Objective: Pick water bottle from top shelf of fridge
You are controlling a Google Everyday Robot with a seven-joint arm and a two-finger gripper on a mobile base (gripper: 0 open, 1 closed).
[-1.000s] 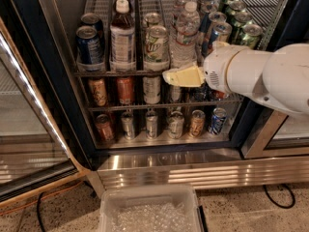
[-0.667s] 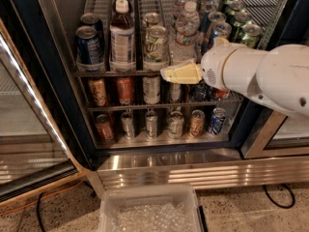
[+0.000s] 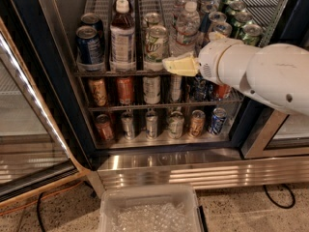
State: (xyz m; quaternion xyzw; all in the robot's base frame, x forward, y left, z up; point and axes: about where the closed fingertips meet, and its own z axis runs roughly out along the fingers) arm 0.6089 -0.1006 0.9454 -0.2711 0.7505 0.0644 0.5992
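The water bottle (image 3: pixel 187 29) is standing upright on the top shelf (image 3: pixel 102 73) of the fridge (image 3: pixel 170 171), its long axis running vertically and its white cap pointing up. It is sitting in a lane right of centre, with a second clear bottle standing behind it. A pale green can (image 3: pixel 156 42) is standing just beside it on the left, and a dark-liquid bottle (image 3: pixel 122 35) one lane further left. The gripper (image 3: pixel 179 65) is hovering at the shelf's front edge, covering the bottle's base and pointing left; it is open. The white arm (image 3: pixel 263 74) is reaching in from the right.
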